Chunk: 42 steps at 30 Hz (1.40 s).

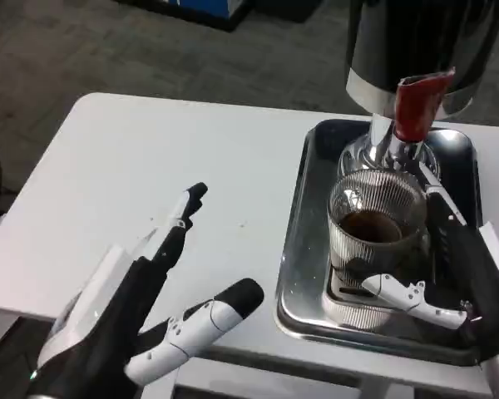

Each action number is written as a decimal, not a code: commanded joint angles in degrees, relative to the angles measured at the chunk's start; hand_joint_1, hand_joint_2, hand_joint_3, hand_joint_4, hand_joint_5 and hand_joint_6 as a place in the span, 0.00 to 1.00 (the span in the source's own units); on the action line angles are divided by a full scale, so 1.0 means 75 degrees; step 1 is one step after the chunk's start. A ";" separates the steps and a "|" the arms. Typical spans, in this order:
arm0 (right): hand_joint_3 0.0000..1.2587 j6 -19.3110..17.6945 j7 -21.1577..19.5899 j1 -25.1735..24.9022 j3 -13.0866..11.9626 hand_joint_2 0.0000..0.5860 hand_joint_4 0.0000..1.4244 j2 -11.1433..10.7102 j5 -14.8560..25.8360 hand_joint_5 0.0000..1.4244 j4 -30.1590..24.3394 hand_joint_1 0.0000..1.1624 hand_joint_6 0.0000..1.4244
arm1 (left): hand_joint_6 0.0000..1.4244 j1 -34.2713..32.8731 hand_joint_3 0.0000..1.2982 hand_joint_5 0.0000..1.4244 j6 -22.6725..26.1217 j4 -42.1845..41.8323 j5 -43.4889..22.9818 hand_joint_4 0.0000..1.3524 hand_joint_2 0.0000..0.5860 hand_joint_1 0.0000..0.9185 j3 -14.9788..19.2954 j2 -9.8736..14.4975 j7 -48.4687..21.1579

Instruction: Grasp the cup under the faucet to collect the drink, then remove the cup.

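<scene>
A clear ribbed glass cup (376,223) with dark drink in its bottom stands on the metal tray (303,258), just below the chrome faucet (382,148) with its red handle (417,106). My right hand (437,266) wraps around the cup, thumb across its lower front and fingers along its right side. My left hand (141,307) hovers over the white table (150,166) at the lower left, fingers spread and holding nothing.
The shiny dispenser body (416,41) rises at the top right above the tray. A small drip grate (358,299) lies under the cup. The table's left and near edges border dark floor.
</scene>
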 commanded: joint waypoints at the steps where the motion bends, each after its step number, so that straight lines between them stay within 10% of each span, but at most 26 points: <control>1: 0.05 0.0091 0.0078 -0.0072 0.0143 0.25 0.15 0.0092 -0.0048 0.16 0.0073 0.60 0.15 | 0.00 0.0155 0.00 0.04 -0.0128 0.0070 -0.0029 0.00 0.08 0.00 0.0094 0.0004 0.0075; 42: 0.46 0.0073 -0.1005 -0.0460 0.0032 0.26 0.42 0.0224 -0.0506 0.49 0.0519 0.74 0.39 | 0.00 0.0121 0.01 0.04 -0.0257 0.0227 -0.0154 0.00 0.09 0.00 0.0292 0.0036 -0.0003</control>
